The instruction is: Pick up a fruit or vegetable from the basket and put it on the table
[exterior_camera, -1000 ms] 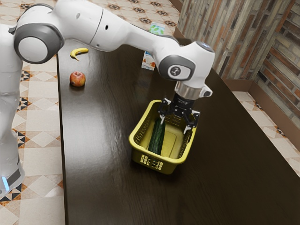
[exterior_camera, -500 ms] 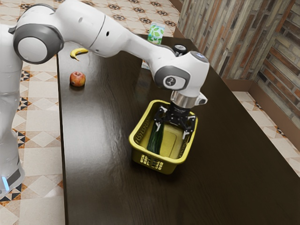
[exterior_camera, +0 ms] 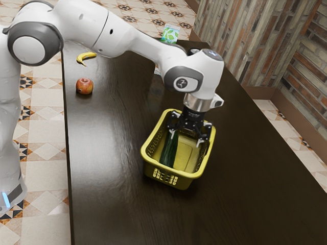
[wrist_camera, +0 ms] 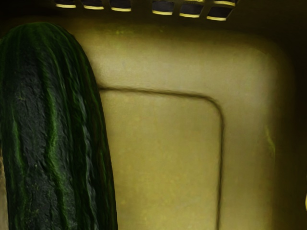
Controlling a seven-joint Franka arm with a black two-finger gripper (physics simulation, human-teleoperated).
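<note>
A smooth white arm (exterior_camera: 120,38) with rounded grey joint bands (exterior_camera: 54,42); a silver metal collar (exterior_camera: 196,103) above the black jaws.

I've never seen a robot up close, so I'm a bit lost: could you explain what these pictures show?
The big white jointed machine is a robot arm. One picture is taken from its side, overlooking the dark table; the other comes from a camera on the arm's hand, looking down into the yellow basket. The black part at the arm's end is its tool, with two fingers for grasping. They stand apart at the basket, holding nothing. A cucumber lies in the basket. Outside it, the table bears an apple and a banana.
</note>
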